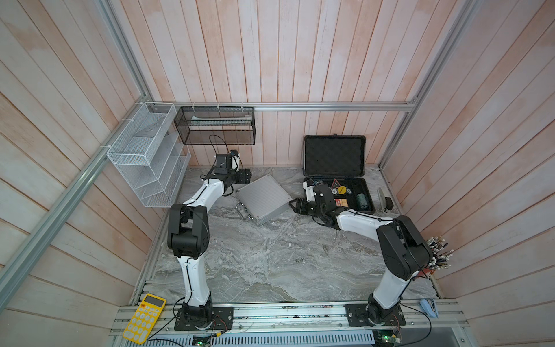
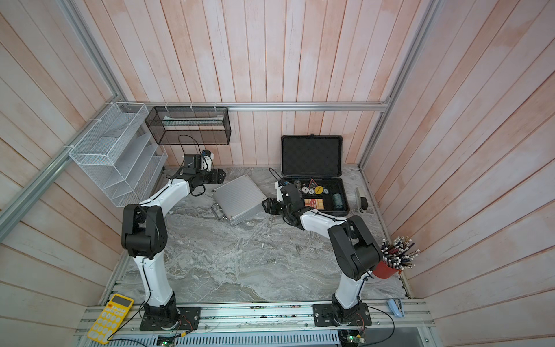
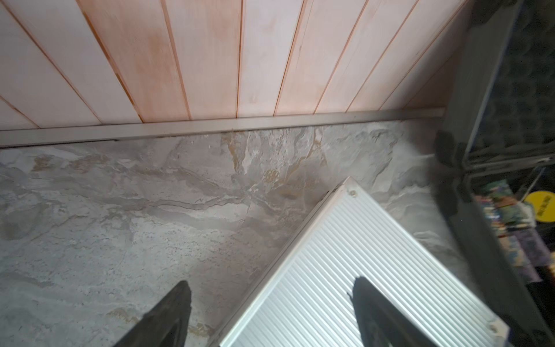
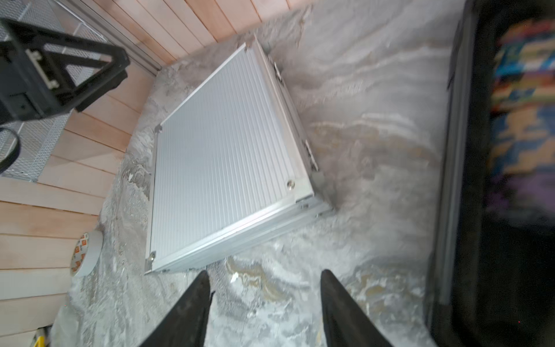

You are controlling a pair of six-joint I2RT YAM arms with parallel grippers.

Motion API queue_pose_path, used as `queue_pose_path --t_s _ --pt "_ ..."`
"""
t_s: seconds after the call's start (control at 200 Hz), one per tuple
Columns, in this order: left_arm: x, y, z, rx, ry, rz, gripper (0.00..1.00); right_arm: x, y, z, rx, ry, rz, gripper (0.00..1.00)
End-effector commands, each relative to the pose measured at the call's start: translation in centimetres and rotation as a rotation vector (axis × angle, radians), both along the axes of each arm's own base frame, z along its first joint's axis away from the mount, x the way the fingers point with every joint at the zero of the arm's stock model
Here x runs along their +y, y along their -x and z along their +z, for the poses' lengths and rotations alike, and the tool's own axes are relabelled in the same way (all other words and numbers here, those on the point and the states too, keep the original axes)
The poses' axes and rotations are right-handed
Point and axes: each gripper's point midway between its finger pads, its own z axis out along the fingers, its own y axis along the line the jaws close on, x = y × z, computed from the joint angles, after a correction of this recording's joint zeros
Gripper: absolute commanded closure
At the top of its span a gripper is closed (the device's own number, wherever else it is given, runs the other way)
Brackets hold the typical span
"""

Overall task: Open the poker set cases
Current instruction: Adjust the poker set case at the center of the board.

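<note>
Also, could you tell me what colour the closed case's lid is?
Silver with fine parallel ribs; the closed case shows best in the right wrist view.

Soft even daylight, faint shadows, top views sharp with bowed edges, wrist views blurred at their edges

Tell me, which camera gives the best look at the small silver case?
The right wrist view: the silver case lies close, its whole ribbed top visible, shut. Both top views show the silver case whole but small, with its handle. The left wrist view catches only part.
</note>
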Motion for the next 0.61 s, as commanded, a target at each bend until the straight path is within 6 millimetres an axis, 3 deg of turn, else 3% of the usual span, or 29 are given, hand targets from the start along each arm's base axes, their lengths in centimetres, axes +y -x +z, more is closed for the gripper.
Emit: queue_pose_path --t_s 0.0,0.1,0.35,0.6 --pt "-1.1 -0.4 -0.9 0.016 -0.067 -0.126 0.13 2.2 1.0 0.9 0.041 -0.125 0.013 0.41" --pt "-1.0 -1.7 -2.2 0.043 -0.1 -0.135 0.13 3.5 1.5 0.3 0.069 -0.166 0.022 0.41" --pt "-1.8 -2.1 -5.0 0.083 -0.122 -0.212 0.13 5.3 0.6 -1.2 0.135 -0.235 0.023 0.41" --pt "-3.7 -1.0 -6.1 0.111 -0.114 -0.29 0.13 5.7 -0.2 -2.0 0.147 -0.264 0.005 0.41"
